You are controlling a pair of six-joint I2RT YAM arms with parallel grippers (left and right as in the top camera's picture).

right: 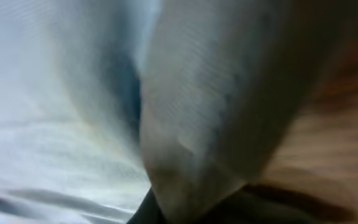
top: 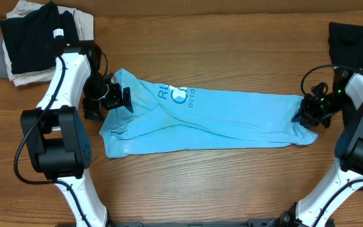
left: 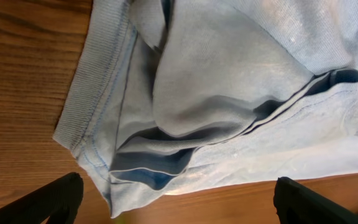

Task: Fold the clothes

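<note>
The light sky-blue T-shirt (top: 232,120) lies stretched left to right across the wooden table, with teal lettering showing near its left part. My left gripper (top: 109,99) is at the shirt's left end. In the left wrist view its fingers (left: 176,199) stand wide apart and hold nothing, with the ribbed edge and folds of the shirt (left: 229,81) just ahead of them. My right gripper (top: 309,115) is at the shirt's right end, where the cloth is drawn into a bunch. The right wrist view is blurred. The fabric (right: 61,93) fills most of it and drapes over the dark jaw (right: 191,205).
A pile of black, beige and grey clothes (top: 36,38) lies at the back left corner. A black garment (top: 355,38) lies at the back right, behind the right arm. Bare wood (top: 219,183) runs along the front of the table.
</note>
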